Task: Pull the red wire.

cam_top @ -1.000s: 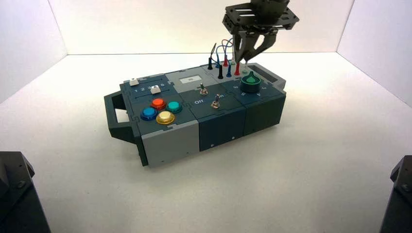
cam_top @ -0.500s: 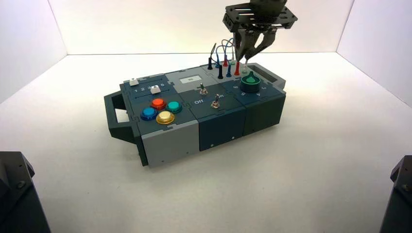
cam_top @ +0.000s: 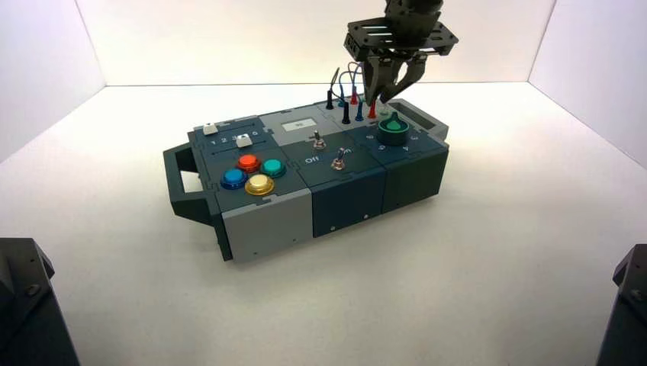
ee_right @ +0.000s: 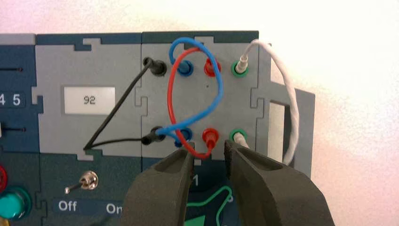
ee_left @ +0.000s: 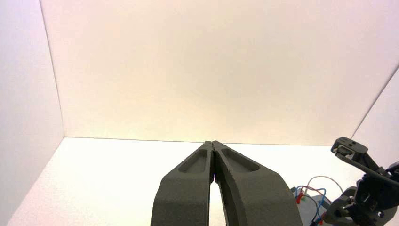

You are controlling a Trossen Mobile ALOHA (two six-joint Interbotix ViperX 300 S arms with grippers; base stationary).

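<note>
Right end effector open over the wire panel, red wire in its sockets

Right end effector (cam_top: 375,101): above the box's wire panel (ee_right: 197,101), at the far right part of the box (cam_top: 305,168) in the high view. Fingers apart, nothing between them that is gripped. In its wrist view the tips flank the near red plug (ee_right: 211,137).

Red wire (ee_right: 170,94): plugged in at both ends, one in each red socket, lead arched in a loop. Crosses the blue wire (ee_right: 220,89), which also loops over the panel.

Other leads: black wire (ee_right: 113,110) bent out to one side, both ends in black sockets; white wire (ee_right: 292,106) bowed out on the other side, ends at the green-ringed sockets.

Display (ee_right: 89,100) beside the sockets reads 92. Metal toggle switch (ee_right: 88,180) leans away from "On", lever over the "Off" side. Green knob (cam_top: 394,130) sits in front of the wire panel. Four round buttons, red, blue, green and yellow (cam_top: 259,184), at the box's left part, in front of two white sliders (cam_top: 243,141).

Left end effector (ee_left: 214,183): parked off the near left of the box, closed, fingertips together, holding nothing. Box rests on the white counter (cam_top: 343,297).
</note>
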